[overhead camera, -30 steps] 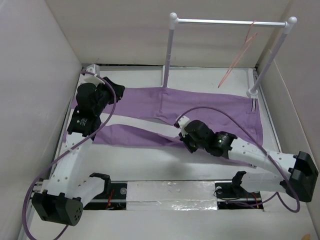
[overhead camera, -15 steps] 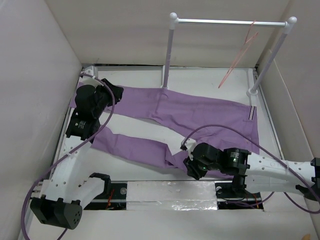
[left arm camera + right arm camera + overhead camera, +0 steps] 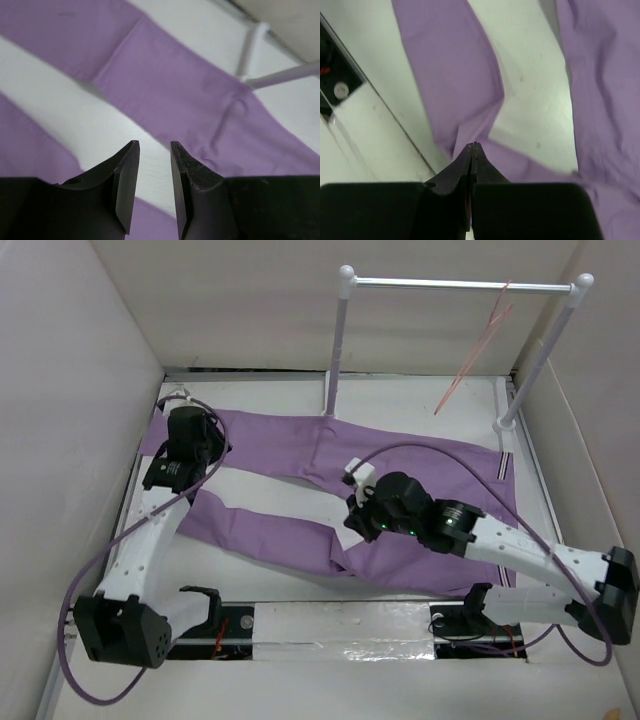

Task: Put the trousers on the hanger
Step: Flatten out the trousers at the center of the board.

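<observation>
The purple trousers (image 3: 400,465) lie flat on the table, with the striped waistband (image 3: 504,466) at the right and both legs running left. The pink hanger (image 3: 478,348) hangs from the rack's crossbar at the back right, away from both arms. My left gripper (image 3: 205,435) hovers over the far leg's end, open with nothing between its fingers. In the left wrist view it (image 3: 152,147) stands above bare table between the two trousers (image 3: 190,90) legs. My right gripper (image 3: 355,518) is shut above the crotch area. In the right wrist view its tips (image 3: 472,145) meet over the trousers (image 3: 455,85), with no cloth visibly pinched.
A rack with white posts (image 3: 338,340) and a silver crossbar (image 3: 450,284) stands at the back right, its right foot (image 3: 508,423) beside the waistband. White walls close in on three sides. A taped strip (image 3: 345,622) runs along the front edge.
The trousers were dragged toward the front and the legs spread apart. My right gripper has since lifted back to the middle, shut. My left gripper has opened a little and shifted.
</observation>
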